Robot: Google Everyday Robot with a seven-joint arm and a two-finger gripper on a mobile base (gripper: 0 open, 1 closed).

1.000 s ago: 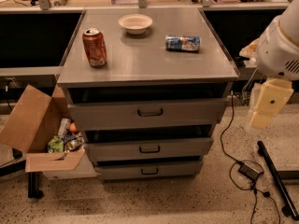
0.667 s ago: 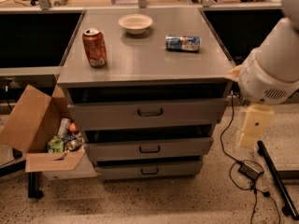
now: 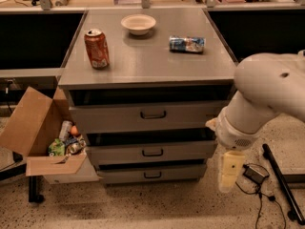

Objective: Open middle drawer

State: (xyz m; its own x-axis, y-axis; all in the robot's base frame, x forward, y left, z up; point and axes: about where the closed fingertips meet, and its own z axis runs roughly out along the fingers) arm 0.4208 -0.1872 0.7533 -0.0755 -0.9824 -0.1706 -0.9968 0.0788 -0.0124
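- The white arm (image 3: 267,94) is swinging in from the right and is filling far more of the camera view than a second ago. It is carrying the gripper (image 3: 229,171) down and leftward, from level with the cabinet top to level with the lower drawer fronts.
- The gripper is now hanging just beside the right end of the drawer stack, touching nothing. Whether it is released or clenched cannot be told.
- The cabinet (image 3: 147,63) is standing where it was. Judged from this, the approach is under way and the pull is not yet begun.
- The middle drawer (image 3: 190,151) is sitting between the tallest front above and the shortest front below. It is showing no change. Its handle (image 3: 152,152) is lying at front centre, well to the left of the gripper, so a further leftward reach is needed.
- The cardboard box (image 3: 26,123) is leaning open beside the cabinet's left side and is holding mixed litter (image 3: 66,140), including crushed cans.
- The bowl (image 3: 126,23) is resting on the cabinet top and is appearing empty.
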